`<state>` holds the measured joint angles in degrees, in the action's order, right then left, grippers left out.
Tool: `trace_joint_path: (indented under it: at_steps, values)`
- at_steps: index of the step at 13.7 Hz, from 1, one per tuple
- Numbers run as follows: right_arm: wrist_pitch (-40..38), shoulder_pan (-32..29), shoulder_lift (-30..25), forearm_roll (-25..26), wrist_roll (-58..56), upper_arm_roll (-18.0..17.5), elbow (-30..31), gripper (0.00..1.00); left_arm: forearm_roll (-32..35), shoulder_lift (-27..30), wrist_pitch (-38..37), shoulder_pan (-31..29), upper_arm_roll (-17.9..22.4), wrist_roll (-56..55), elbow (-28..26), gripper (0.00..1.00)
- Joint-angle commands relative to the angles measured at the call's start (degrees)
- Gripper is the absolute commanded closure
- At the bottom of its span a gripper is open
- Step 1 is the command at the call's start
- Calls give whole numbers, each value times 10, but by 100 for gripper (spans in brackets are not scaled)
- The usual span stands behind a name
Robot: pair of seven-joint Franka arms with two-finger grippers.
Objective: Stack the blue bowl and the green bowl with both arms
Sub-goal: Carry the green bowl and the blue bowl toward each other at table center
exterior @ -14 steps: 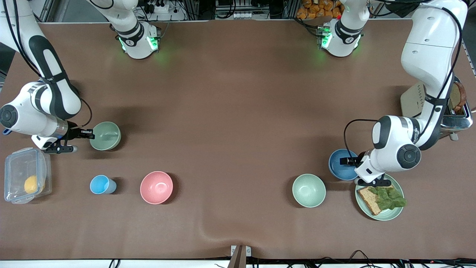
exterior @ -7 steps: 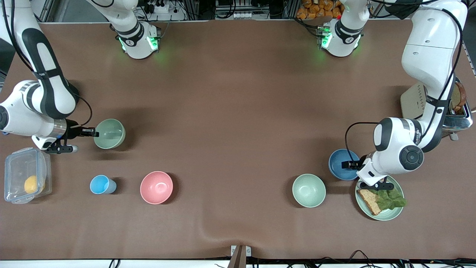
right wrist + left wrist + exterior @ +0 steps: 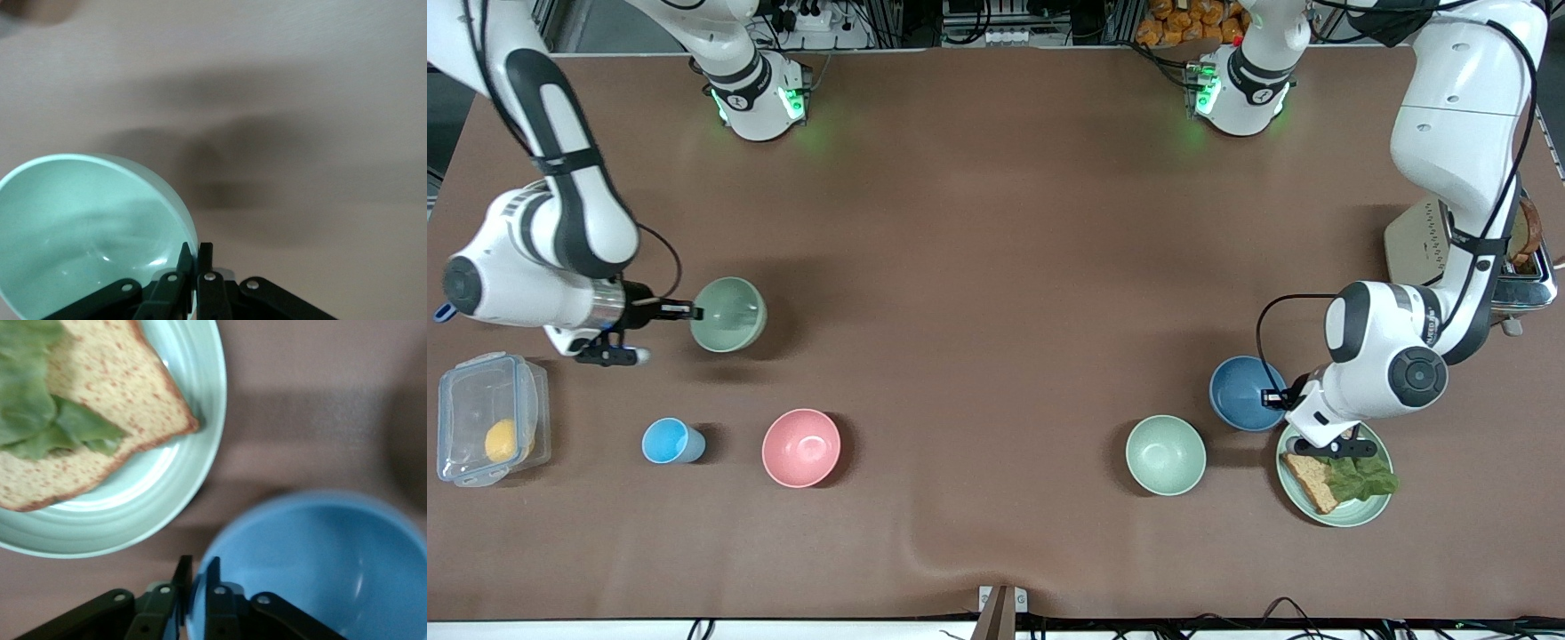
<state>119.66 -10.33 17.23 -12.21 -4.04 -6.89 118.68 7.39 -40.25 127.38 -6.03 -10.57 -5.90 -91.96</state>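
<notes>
Closing on the rim of the round matte blue bowl (image 3: 1243, 392), the left claw (image 3: 1272, 397) is not yet clamped tight, as its wrist view confirms; the bowl's base is hidden, so contact with the brown counter (image 3: 996, 267) cannot be judged. Just beside it lies a pale green plate of bread and lettuce (image 3: 1343, 498), partly covered by the arm. The right claw (image 3: 690, 312) is closed on the rim of the round sage-green bowl (image 3: 731, 315), held above the counter toward the right arm's end.

Robotics lab, two arm bases (image 3: 760, 98) bolted to a brown-covered table (image 3: 996, 267), cabling and aluminium framing (image 3: 889, 22) along its edge
</notes>
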Motion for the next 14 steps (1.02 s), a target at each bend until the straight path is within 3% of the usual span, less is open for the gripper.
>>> trace_joint_path:
  at_steps: [1,3,8,14]
  values:
    - [-6,41,-28,-9,72,1,14,100,8,20,0,-14,-2,-17,10,100]
    - [-7,78,-33,-10,139,1,14,100,0,40,-5,-16,-3,-17,13,100]
    - [1,170,-38,-34,283,2,14,100,-97,76,-6,-18,-3,-18,23,100]
    - [101,332,-25,-46,513,2,14,100,-125,83,-8,-2,-15,-125,20,100]
